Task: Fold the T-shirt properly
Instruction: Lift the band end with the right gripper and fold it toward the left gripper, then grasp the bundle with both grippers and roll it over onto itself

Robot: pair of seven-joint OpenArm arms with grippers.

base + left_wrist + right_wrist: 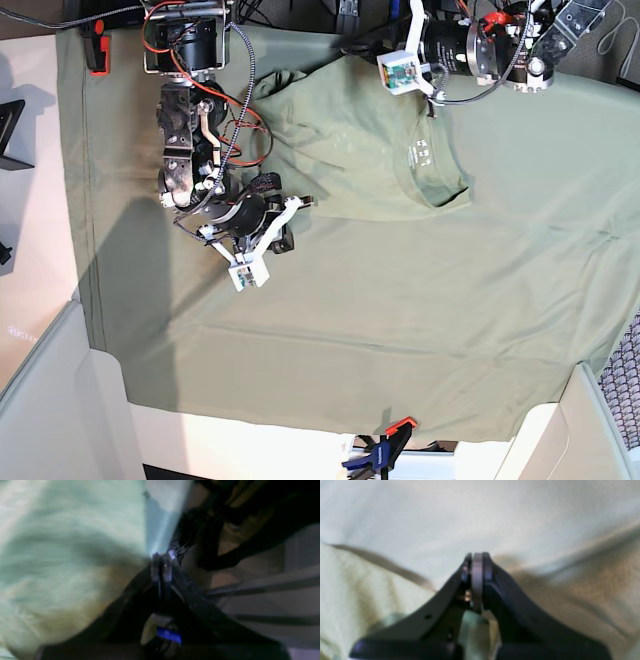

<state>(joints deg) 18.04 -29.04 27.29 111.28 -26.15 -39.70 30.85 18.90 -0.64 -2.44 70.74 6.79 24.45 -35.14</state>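
Observation:
The pale green T-shirt (350,150) lies bunched at the upper middle of the tablecloth (400,320), its neckline (432,172) toward the right. My right gripper (303,204) is at the shirt's lower left corner. In the right wrist view the gripper (477,563) is shut, with green cloth (472,630) showing between the fingers. My left gripper (348,47) is at the shirt's far edge. In the blurred left wrist view the gripper (161,565) is shut, and the shirt cloth (70,555) runs up to its tips from the left.
A red clamp (97,45) holds the tablecloth at the far left corner. An orange and blue clamp (385,450) holds it at the near edge. A black object (10,125) sits off the cloth at the left. A mesh bin (625,390) is at the lower right.

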